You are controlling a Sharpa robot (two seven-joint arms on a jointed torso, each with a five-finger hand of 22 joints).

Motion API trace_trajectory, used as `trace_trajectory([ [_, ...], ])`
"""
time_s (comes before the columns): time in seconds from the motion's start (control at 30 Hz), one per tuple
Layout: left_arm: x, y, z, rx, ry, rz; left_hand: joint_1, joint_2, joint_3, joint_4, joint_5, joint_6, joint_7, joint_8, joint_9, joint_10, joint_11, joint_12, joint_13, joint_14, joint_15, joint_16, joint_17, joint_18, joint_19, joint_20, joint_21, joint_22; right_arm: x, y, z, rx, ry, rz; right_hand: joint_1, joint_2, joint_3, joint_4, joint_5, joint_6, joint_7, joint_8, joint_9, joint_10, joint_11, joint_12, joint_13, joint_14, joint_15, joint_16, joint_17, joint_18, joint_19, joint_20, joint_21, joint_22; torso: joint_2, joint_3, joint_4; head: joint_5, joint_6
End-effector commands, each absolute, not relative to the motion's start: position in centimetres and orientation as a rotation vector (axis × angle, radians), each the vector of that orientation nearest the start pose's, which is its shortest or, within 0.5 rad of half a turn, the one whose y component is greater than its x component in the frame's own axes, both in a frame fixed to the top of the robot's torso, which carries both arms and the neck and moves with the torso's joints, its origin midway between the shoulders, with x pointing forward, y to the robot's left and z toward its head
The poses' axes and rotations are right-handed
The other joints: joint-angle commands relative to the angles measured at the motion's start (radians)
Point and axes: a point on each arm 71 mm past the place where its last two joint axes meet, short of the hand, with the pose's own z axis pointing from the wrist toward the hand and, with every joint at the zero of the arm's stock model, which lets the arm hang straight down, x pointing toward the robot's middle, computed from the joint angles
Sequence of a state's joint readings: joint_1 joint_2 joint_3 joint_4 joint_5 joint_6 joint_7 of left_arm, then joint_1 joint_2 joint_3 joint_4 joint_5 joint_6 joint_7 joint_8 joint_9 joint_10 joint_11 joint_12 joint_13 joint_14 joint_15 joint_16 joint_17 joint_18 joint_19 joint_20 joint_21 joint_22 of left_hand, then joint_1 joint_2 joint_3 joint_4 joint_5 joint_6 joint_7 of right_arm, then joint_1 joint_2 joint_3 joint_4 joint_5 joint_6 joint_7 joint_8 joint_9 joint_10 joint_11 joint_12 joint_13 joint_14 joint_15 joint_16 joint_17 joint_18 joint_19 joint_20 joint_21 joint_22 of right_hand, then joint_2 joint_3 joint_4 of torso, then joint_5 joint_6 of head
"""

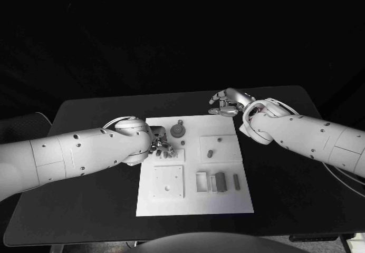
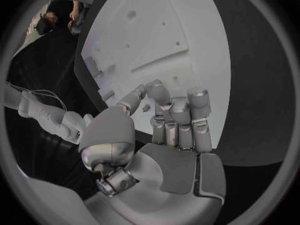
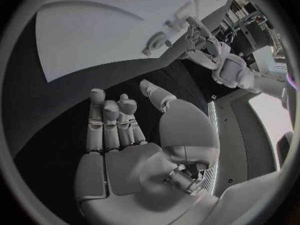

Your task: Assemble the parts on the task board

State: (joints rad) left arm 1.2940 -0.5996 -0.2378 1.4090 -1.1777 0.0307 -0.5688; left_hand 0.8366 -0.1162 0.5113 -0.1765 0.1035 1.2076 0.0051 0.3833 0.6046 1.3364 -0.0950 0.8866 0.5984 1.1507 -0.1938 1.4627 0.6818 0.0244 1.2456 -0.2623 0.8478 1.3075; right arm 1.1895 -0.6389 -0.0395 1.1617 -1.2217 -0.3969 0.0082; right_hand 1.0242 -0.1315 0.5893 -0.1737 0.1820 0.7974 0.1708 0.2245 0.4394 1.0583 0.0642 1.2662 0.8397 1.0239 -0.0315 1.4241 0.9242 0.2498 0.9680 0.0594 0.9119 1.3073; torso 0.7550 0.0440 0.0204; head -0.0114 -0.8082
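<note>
The white task board [image 1: 228, 203] lies in the middle of the black table. Grey parts sit on it: a round toothed piece [image 1: 178, 130] at the far end, a short peg [image 1: 210, 153] in a raised square, a dark block [image 1: 220, 181] and a thin peg [image 1: 237, 181] toward the near right. My left hand [image 1: 160, 146] hovers over the board's left edge, fingers apart and nothing in the palm [image 2: 178, 160]. A small grey part [image 2: 145, 107] lies on the board close to its thumb. My right hand [image 1: 227, 103] hangs over the table just beyond the board's far right corner, empty [image 3: 119, 135].
A square white plate [image 1: 169, 182] and a white frame [image 1: 201, 182] occupy the board's near half. Bare black table [image 1: 296, 195] surrounds the board. My right forearm [image 1: 304, 134] crosses the table's right side, and my left forearm [image 1: 76, 153] covers its left side.
</note>
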Motion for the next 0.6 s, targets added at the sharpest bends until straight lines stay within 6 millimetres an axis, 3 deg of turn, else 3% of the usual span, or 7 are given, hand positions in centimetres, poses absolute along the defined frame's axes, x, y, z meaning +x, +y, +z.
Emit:
trace_trajectory([
  [0.03,48.4,13.74,-24.8,0.062,2.286,-0.29,-0.011,0.001,0.0,0.009,-0.004,0.006,0.002,0.006,-0.001,0.004,-0.006,0.007,-0.001,-0.003,-0.007,0.006,-0.001,0.041,0.001,-0.001,0.0,0.013,54.58,-20.36,-20.69,0.089,1.632,0.681,-0.012,-0.001,0.0,0.006,0.003,0.0,0.009,0.006,-0.001,-0.006,0.002,0.006,-0.001,-0.003,-0.007,0.006,-0.002,0.012,-0.005,-0.002,-0.003,0.008,0.0,0.0002,-0.0001,0.0,-0.001],
  [0.53,48.59,14.12,-24.82,0.049,2.281,-0.282,-0.032,-0.002,-0.004,0.032,-0.008,0.005,0.001,0.006,-0.002,0.003,-0.006,0.008,-0.002,-0.003,-0.008,0.006,-0.001,0.042,0.0,-0.001,0.0,0.013,54.59,-20.4,-20.7,0.09,1.631,0.68,-0.013,-0.001,0.0,0.007,0.003,0.0,0.009,0.006,-0.002,-0.006,0.002,0.006,-0.002,-0.003,-0.007,0.006,-0.002,0.012,-0.005,-0.002,-0.003,0.008,0.0,0.0,-0.0001,0.001,0.001],
  [0.57,48.6,14.09,-24.81,0.048,2.279,-0.284,-0.037,-0.006,-0.004,0.037,-0.012,0.005,0.001,0.007,-0.002,0.003,-0.006,0.008,-0.002,-0.003,-0.009,0.006,-0.001,0.043,0.0,-0.001,-0.001,0.013,54.58,-20.4,-20.71,0.09,1.631,0.68,-0.013,-0.001,0.0,0.007,0.003,0.0,0.009,0.006,-0.002,-0.006,0.002,0.006,-0.002,-0.003,-0.007,0.006,-0.002,0.012,-0.005,-0.002,-0.003,0.008,0.0,-0.0001,-0.0004,0.001,0.001],
  [0.6,48.6,14.07,-24.8,0.048,2.279,-0.285,-0.043,-0.009,-0.005,0.046,-0.038,0.005,0.0,0.007,-0.003,0.003,-0.006,0.008,-0.003,-0.003,-0.009,0.006,-0.002,0.044,0.0,-0.002,-0.001,0.013,54.59,-20.41,-20.71,0.09,1.631,0.68,-0.013,-0.001,0.0,0.007,0.004,0.0,0.009,0.006,-0.002,-0.006,0.002,0.006,-0.002,-0.003,-0.007,0.006,-0.002,0.012,-0.005,-0.002,-0.003,0.008,0.0,0.0,-0.0005,0.001,0.001],
])
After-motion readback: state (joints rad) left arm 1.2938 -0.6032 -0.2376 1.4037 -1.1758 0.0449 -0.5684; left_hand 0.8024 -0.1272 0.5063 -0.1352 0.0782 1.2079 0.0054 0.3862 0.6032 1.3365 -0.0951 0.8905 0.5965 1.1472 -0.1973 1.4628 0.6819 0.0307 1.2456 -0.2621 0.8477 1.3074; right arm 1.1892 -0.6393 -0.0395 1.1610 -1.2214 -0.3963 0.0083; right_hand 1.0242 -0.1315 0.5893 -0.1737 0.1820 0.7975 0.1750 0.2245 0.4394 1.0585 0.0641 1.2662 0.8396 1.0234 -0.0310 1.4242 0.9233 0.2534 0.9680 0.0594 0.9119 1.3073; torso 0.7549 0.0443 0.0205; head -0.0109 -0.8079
